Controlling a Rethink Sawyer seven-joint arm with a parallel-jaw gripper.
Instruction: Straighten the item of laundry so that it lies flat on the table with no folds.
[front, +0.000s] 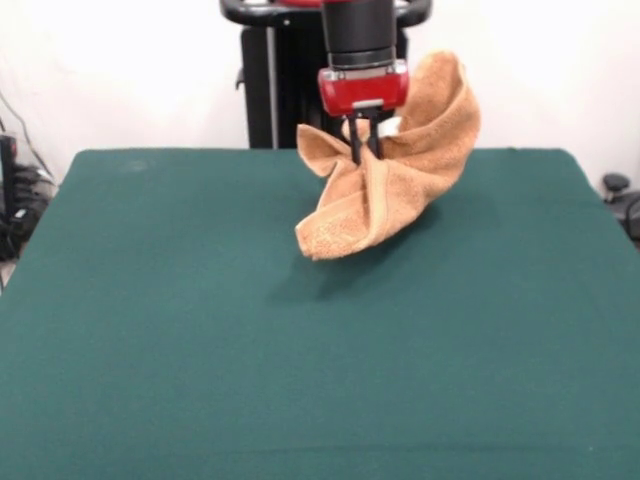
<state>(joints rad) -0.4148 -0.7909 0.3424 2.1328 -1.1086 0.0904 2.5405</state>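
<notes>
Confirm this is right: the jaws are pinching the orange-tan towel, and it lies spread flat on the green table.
Not quite. The gripper does pinch the towel, but the front view shows it bunched and folded, lifted off the green table, not spread flat.

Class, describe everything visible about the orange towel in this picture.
The towel is orange-tan terry cloth with a hemmed edge running down its front. It hangs bunched and folded, pinched by the gripper, one end flaring up to the picture's right. It appears lifted clear of the green table, a shadow beneath it.
</notes>
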